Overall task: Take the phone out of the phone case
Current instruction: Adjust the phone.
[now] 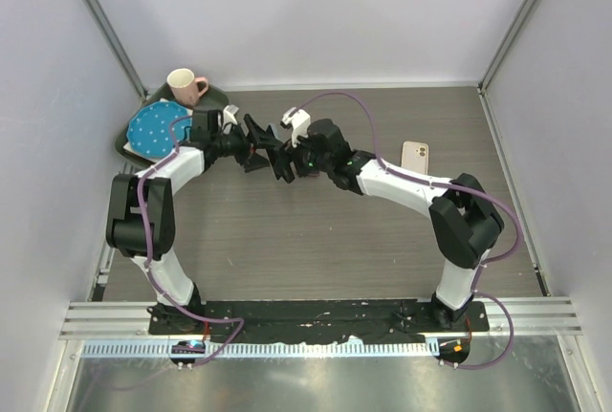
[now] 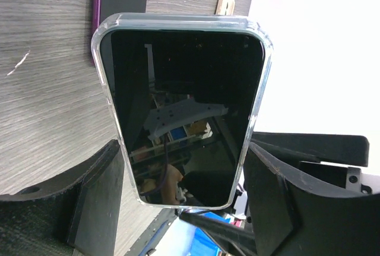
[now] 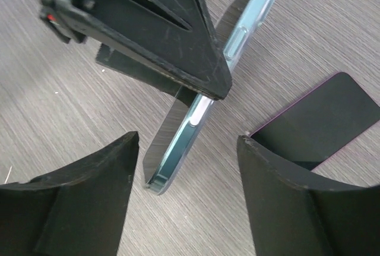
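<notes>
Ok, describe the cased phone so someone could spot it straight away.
Look at the middle of the table. There the left gripper holds a black-screened phone on edge, in a clear case. The pale pink phone further right lies flat, untouched.

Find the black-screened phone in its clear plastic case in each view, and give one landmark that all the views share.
Top external: the black-screened phone in its clear plastic case is left of centre, edge-on, hard to make out.
Left wrist: fills the centre, screen facing the camera.
Right wrist: centre, edge-on, running diagonally.
Shared landmark: the grey wood-grain tabletop.
</notes>
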Robot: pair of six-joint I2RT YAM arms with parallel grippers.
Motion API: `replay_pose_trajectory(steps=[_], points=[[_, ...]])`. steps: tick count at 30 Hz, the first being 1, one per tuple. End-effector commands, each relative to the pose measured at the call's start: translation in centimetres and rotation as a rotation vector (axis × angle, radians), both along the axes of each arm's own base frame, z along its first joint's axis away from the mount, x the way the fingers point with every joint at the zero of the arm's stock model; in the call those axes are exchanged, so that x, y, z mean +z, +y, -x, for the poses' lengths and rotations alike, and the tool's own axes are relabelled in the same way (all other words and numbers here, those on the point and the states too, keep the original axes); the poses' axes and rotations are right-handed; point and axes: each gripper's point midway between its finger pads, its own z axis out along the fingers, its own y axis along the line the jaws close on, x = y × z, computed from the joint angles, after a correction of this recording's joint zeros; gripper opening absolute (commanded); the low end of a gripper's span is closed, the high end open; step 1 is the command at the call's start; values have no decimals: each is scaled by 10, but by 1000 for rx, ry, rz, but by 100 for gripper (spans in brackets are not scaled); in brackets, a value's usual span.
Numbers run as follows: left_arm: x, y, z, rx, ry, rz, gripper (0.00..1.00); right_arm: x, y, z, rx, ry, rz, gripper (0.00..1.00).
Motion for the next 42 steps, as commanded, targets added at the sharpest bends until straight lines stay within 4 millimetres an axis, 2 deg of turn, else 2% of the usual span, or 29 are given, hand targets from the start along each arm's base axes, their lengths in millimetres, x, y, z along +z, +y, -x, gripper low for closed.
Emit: replay_pose_trajectory(steps=[1,5,6,8,11,12,15,18,21,23,24,25,26,27,28,29,30,31,32,33,34,36,38,39,42], points=[[46,-7,0,-23,-128,72,0,24,5,-17,-53,-89,-14,68],[44,-7,-1,-18,-123,77,0,17,10,-18,-64,-87,5,57],[44,-7,-2,-15,-124,75,0,20,14,-18,-58,-89,1,48],[42,-7,-2,-9,-120,75,0,16,18,-15,-47,-79,10,39],[39,-6,-2,-1,-117,73,0,16,25,-12,-27,-72,13,14],[39,-5,-2,0,-120,73,0,17,26,-11,-22,-66,14,2],[40,-5,-1,-3,-128,78,0,21,26,-10,-8,-84,24,1],[44,3,-5,3,-153,77,26,33,18,-2,13,-99,29,1],[51,17,-12,11,-176,79,29,40,11,8,54,-111,23,1],[60,22,-13,-9,-196,93,41,50,3,19,90,-106,22,1],[64,27,-15,-12,-212,98,46,48,-4,23,102,-89,36,1],[67,29,-15,-35,-243,93,49,58,-9,28,116,-100,24,1],[79,28,-11,-87,-283,114,55,62,-10,35,161,-104,19,1],[86,30,-11,-120,-325,117,59,56,-20,37,165,-81,38,1],[87,30,-6,-170,-367,101,65,61,-26,40,176,-80,35,1],[99,28,-3,-228,-431,103,67,70,-32,44,193,-76,20,1],[101,27,4,-265,-444,102,68,71,-36,55,237,-31,1,1],[104,26,8,-294,-472,102,72,76,-48,51,232,-12,-24,1],[108,25,14,-334,-563,74,76,87,-55,57,252,-1,-60,1],[111,22,21,-377,-607,79,79,90,-56,71,324,40,-91,1],[111,21,28,-410,-644,74,81,94,-67,67,316,49,-103,1],[116,14,43,-513,-775,84,82,99,-75,82,388,81,-139,1],[118,8,56,-587,-865,102,83,101,-83,85,414,107,-159,1],[123,0,69,-643,-894,143,83,98,-83,96,472,153,-174,1],[130,-19,93,-753,-951,215,86,93,-87,111,545,234,-199,1]])
